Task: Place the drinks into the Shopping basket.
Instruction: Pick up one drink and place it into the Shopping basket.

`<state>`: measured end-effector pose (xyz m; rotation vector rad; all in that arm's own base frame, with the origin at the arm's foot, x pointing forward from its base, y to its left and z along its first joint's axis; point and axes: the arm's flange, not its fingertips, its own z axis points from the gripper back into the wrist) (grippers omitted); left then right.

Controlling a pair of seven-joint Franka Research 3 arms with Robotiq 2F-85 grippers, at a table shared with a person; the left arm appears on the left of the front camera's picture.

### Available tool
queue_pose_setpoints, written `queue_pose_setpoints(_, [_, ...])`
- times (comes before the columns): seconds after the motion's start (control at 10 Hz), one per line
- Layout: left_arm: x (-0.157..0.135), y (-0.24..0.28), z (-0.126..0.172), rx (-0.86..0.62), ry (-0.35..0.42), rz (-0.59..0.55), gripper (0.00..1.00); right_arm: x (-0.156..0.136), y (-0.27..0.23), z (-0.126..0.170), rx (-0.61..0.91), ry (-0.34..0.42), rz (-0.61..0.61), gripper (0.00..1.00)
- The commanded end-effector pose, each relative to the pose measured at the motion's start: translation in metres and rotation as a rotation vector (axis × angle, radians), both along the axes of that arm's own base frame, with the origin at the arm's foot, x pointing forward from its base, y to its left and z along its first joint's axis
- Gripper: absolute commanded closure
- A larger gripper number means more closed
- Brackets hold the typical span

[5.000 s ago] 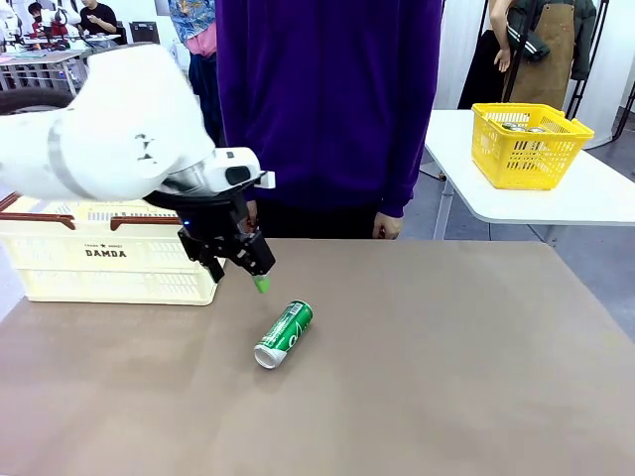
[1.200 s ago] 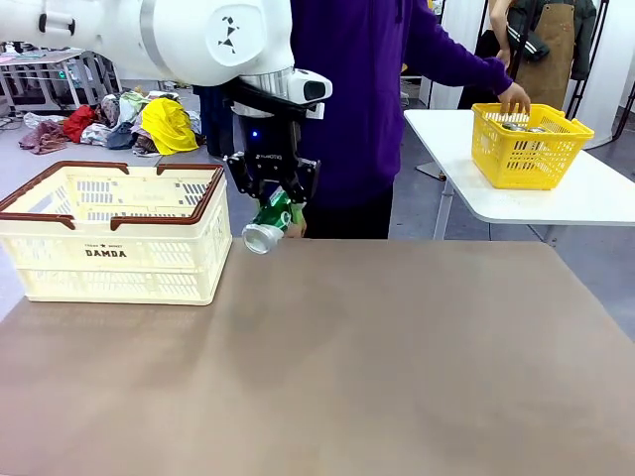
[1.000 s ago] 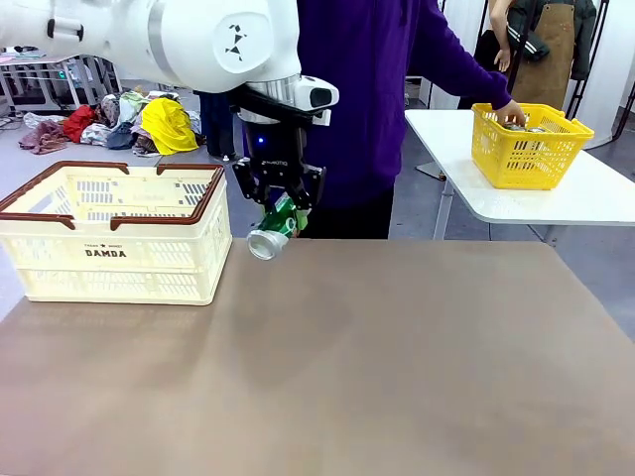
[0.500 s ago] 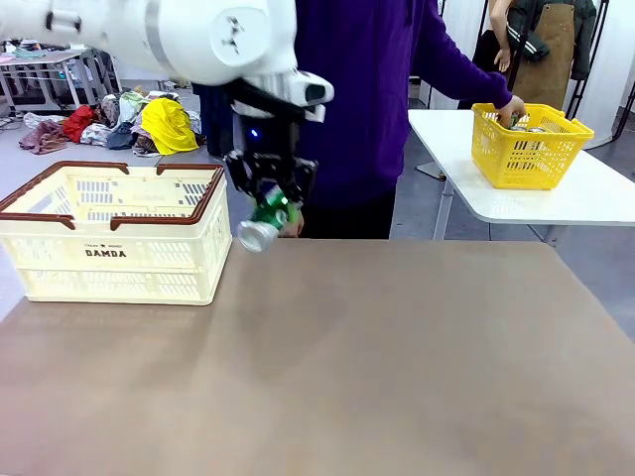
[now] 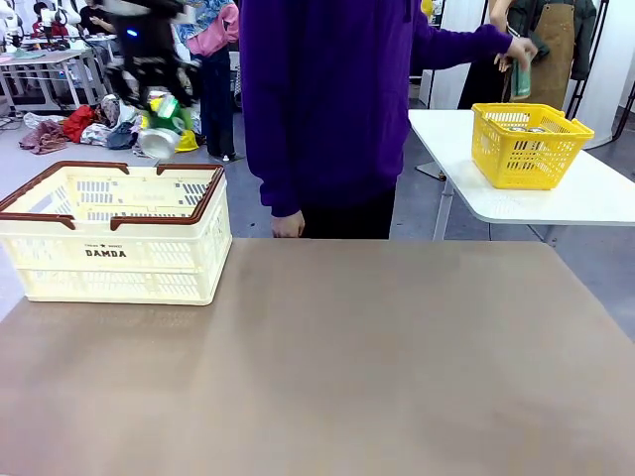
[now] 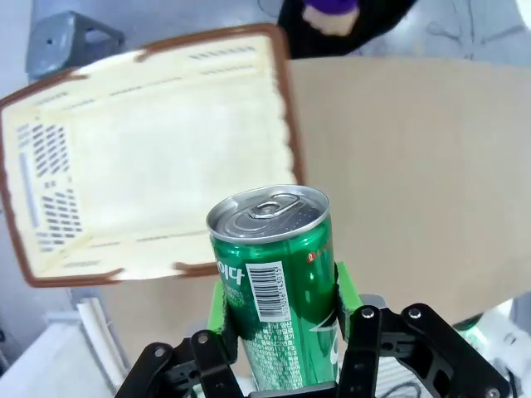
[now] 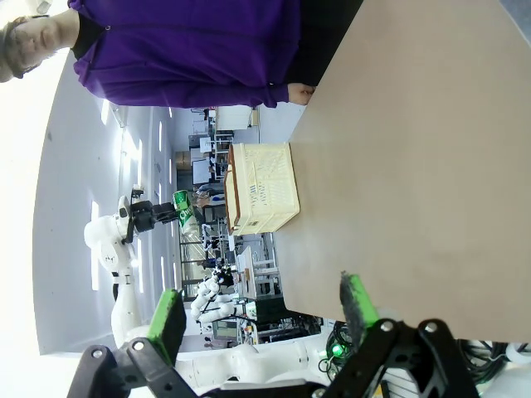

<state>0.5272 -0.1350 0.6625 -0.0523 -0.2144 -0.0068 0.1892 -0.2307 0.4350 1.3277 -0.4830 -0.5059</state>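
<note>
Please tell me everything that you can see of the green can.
The green can is a slim metal drink can with a silver top and pull tab, white print and a barcode on its side. The left end effector grips its body between green pads. It hangs tilted in the air over the open Shopping basket, near the rim, not yet inside. Nothing else touches it.
</note>
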Motion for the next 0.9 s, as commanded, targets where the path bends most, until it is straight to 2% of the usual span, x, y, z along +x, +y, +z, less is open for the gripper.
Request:
queue_pose_setpoints(0.0, [0.023,0.051,-0.014,-0.048,-0.017,0.061,1.00,0.001,0.000,0.003,0.014,-0.024,-0.005,0.00])
queue_pose_setpoints(0.1, [0.029,0.076,-0.028,-0.077,-0.028,0.071,1.00,0.001,0.000,0.003,0.014,-0.024,-0.005,0.00])
queue_pose_setpoints(0.3, [0.030,0.125,-0.065,-0.124,0.021,0.161,1.00,0.001,0.000,0.003,0.014,-0.024,-0.005,0.00])
queue_pose_setpoints(0.6, [0.027,0.166,-0.118,-0.142,0.110,0.017,1.00,0.001,0.000,0.003,0.014,-0.024,-0.005,0.00])
queue_pose_setpoints(0.8, [0.039,0.170,-0.144,-0.182,0.042,0.019,1.00,0.001,0.000,0.003,0.014,-0.024,-0.005,0.00])
